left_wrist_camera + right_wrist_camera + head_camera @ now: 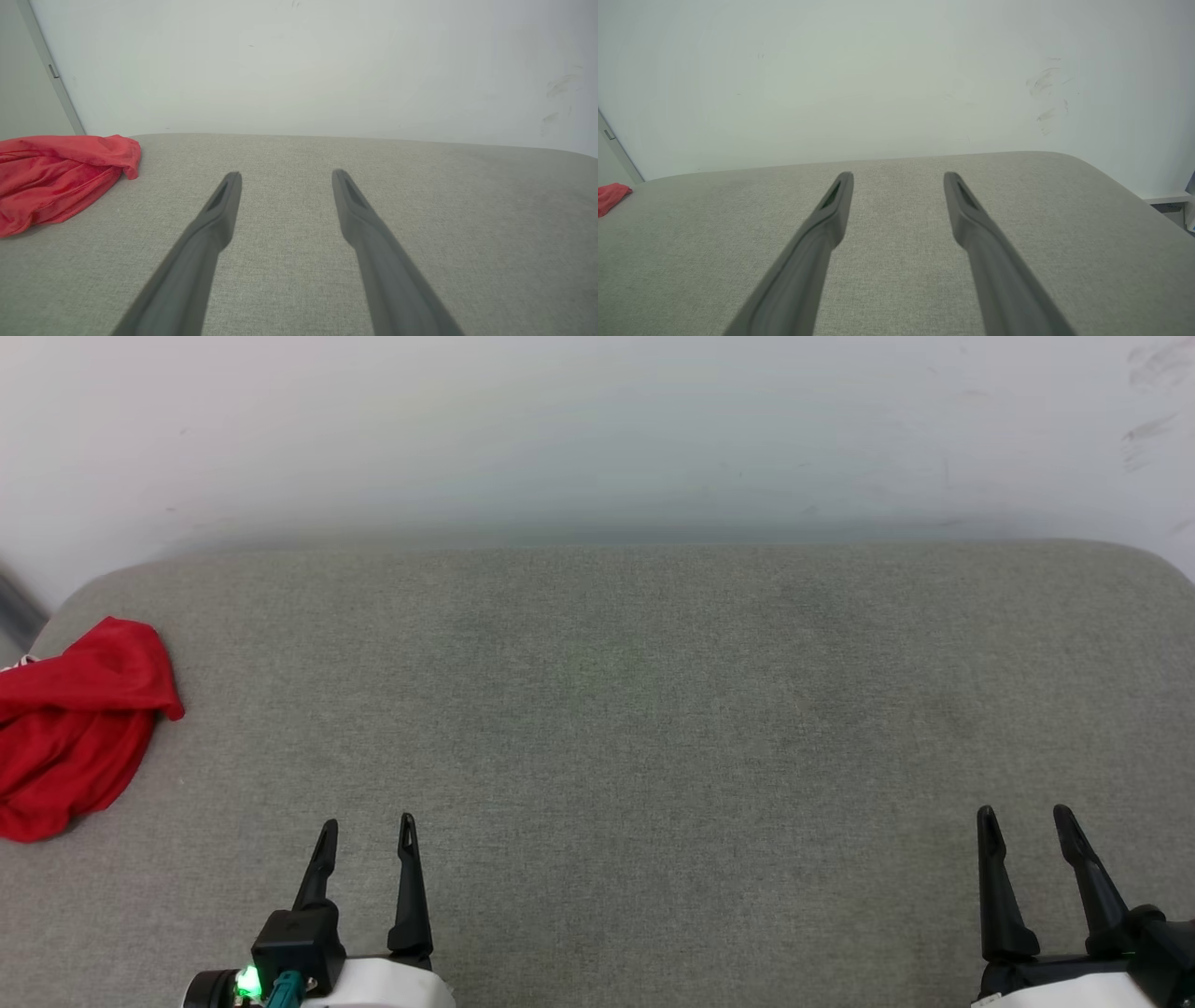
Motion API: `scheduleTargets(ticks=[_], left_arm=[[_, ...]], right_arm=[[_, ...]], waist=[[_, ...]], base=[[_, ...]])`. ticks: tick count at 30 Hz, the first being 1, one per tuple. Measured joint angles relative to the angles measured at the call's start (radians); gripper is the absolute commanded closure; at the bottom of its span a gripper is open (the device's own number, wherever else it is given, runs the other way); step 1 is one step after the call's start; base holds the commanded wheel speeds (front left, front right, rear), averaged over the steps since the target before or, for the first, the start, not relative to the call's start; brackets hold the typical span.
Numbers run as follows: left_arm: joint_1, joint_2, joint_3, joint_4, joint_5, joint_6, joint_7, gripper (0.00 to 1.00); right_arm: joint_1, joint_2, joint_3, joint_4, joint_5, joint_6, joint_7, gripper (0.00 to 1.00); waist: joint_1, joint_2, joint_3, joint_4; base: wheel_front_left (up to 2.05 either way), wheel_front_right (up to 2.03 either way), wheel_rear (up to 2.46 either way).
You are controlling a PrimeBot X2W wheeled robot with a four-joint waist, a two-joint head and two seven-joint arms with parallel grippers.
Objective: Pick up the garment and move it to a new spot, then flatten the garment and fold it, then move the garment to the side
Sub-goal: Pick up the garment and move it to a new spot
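Our left gripper and right gripper spread wide, empty; garment crumpled far left on cushion.

Grey fabric-covered desk, rounded corners, kinda padded looking. The red garment sits crumpled in a heap on its far left edge.

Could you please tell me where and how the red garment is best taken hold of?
Probably pinch the raised, rolled fold along the right edge of the garment, approaching from its right with the open left end effector, the nearer one; that ridge stands proud of the cushion.
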Motion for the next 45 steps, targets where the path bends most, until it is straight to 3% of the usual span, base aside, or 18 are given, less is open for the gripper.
scheduleTargets(ticks=[16, 45], left_arm=[[-0.018, 0.000, 0.011, -0.006, 0.008, 0.009, 0.000, 0.00], [-0.032, 0.000, 0.041, -0.018, -0.034, 0.054, 0.000, 0.00]], right_arm=[[-0.001, 0.000, 0.014, -0.016, -0.005, 0.000, 0.000, 0.00], [-0.008, 0.000, 0.030, -0.055, -0.059, 0.000, 0.000, 0.00]], waist=[[0.0000, 0.0000, 0.015, 0.074], [0.0000, 0.0000, 0.052, 0.421]], base=[[0.00, 0.00, 0.00], [0.00, 0.00, 0.00]])
